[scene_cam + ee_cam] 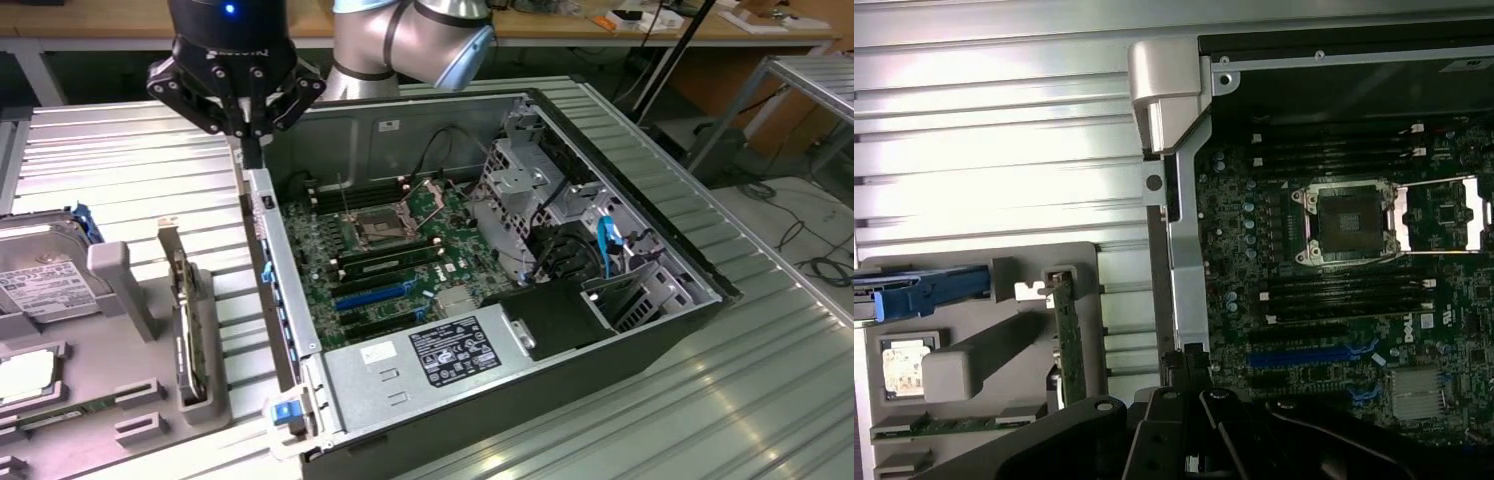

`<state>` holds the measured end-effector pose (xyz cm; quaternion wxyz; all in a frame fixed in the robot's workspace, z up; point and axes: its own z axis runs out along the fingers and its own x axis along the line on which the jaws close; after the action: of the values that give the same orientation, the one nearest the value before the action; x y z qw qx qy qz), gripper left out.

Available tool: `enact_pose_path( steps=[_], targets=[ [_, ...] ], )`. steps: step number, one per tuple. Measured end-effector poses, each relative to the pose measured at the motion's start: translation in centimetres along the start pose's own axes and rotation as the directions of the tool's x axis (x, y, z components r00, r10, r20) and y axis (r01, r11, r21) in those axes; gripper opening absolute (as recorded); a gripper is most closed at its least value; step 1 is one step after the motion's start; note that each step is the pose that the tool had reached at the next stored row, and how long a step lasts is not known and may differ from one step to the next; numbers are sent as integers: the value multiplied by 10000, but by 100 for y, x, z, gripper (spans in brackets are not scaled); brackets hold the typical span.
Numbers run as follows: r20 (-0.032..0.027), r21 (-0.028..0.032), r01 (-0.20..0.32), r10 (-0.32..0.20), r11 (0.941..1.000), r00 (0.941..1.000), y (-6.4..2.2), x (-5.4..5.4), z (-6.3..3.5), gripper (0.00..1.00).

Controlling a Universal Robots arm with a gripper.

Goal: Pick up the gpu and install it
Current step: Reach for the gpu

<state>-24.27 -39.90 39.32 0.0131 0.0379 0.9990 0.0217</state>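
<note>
My pincer [251,155] has its black fingers pressed together on nothing, the tips just over the thin grey sheet-metal wall [274,290] of the open computer case. The gpu [187,310] [1067,345] is well apart from the pincer, outside the case, a slim card standing on edge in the matte grey moulded holder [127,290] on the ribbed metal table [120,150]. Across the wall lies the green motherboard [387,250], with open room above it
</note>
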Motion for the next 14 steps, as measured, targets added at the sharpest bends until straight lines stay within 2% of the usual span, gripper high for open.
enact_pose_path(
  steps=[14],
  targets=[
    [0,1,0,0,10000,10000,-11,151,-4,11]
  ],
)
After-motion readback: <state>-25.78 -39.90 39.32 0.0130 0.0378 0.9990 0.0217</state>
